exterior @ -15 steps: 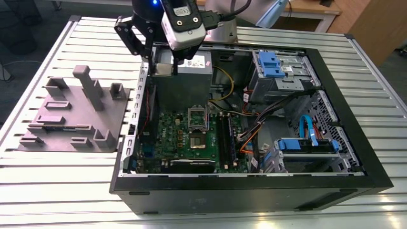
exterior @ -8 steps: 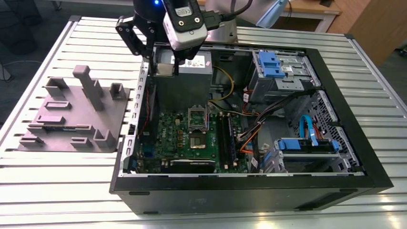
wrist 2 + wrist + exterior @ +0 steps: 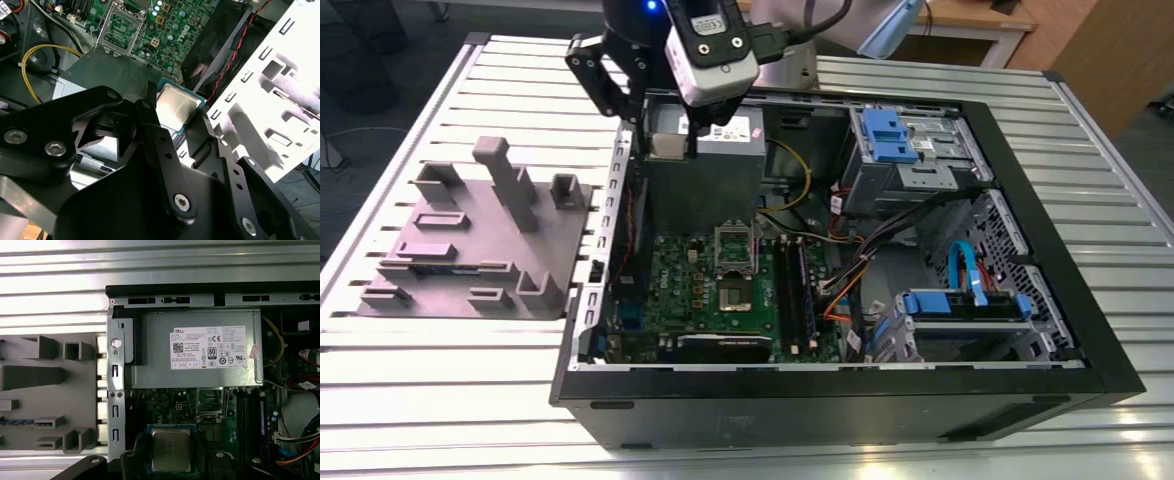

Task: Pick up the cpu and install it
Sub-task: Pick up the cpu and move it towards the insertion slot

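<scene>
My gripper (image 3: 667,132) hangs above the back left corner of the open computer case (image 3: 1067,250), over the power supply (image 3: 720,170). It is shut on the cpu (image 3: 670,146), a small square chip with a silvery metal top. In both wrist views the cpu (image 3: 177,107) (image 3: 171,447) sits flat between the black fingers (image 3: 150,125), which press on two opposite edges. The open cpu socket (image 3: 735,290) lies on the green motherboard (image 3: 680,290) below, toward the case's near side, and appears too in both wrist views (image 3: 122,27) (image 3: 210,400).
A grey holder block (image 3: 467,240) with upright posts stands on the slatted table at the exterior view's left, outside the case. Black memory sticks (image 3: 794,290) run beside the socket. Cables (image 3: 854,270) and blue drive cages (image 3: 901,135) occupy the case's right half.
</scene>
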`<control>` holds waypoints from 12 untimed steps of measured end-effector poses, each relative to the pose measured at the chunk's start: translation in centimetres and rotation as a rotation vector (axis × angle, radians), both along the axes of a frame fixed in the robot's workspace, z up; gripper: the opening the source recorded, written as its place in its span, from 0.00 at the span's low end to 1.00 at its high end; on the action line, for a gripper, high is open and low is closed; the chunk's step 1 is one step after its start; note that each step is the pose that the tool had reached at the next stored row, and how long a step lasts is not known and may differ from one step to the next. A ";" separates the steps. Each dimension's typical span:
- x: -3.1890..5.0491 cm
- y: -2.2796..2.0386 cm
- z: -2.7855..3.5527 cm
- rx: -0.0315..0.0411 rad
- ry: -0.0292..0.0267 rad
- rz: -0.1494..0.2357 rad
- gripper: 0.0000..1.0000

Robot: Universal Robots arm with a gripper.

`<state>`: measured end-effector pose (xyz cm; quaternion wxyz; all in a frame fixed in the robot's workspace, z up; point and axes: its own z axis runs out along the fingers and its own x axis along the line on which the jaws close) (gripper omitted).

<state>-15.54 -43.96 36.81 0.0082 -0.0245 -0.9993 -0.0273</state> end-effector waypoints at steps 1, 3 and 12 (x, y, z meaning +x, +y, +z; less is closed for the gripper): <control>0.02 0.00 0.00 -0.0001 0.0000 0.000 0.47; 0.07 -0.01 0.00 -0.0001 0.0000 0.000 0.47; 0.86 -0.01 -0.03 0.0000 0.0000 0.000 0.47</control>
